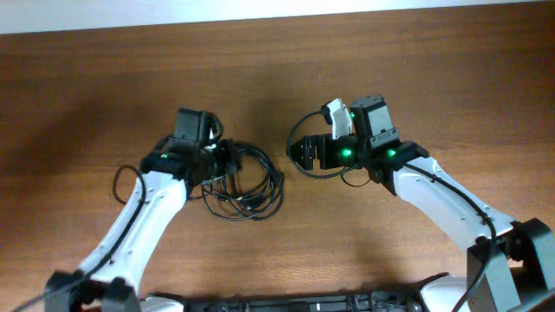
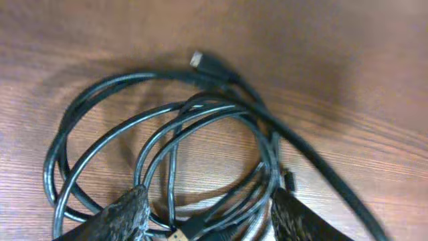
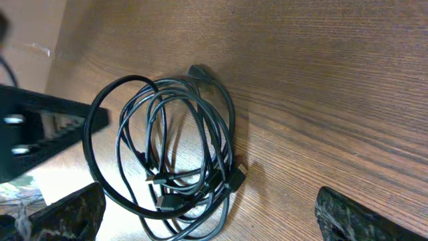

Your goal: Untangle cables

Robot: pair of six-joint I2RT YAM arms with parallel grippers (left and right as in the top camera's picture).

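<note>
Thin black cables with small plug ends lie in one loose, overlapping coil on the brown wooden table, left of centre, and that's where the action sits. From overhead the left gripper is right over the coil's upper left edge, hovering above the loops. The left wrist view puts us in close: the cables sweep round in several rings. The left gripper has its two dark fingers in the air above a bunch of strands at the bottom of the picture. The jaws stand partly apart, cables showing between them, and I can't see any strand pinched. One silver-tipped plug pokes out at the top of the coil, lying flat on the wood. A gold-tipped connector sits low down between the fingers.

Over on the other side, the right gripper hangs just beside the coil's right edge, apart from it. Its own camera shows the jaws spread wide, one finger in each lower corner, nothing held. The cables lie ahead of it on the table.
</note>
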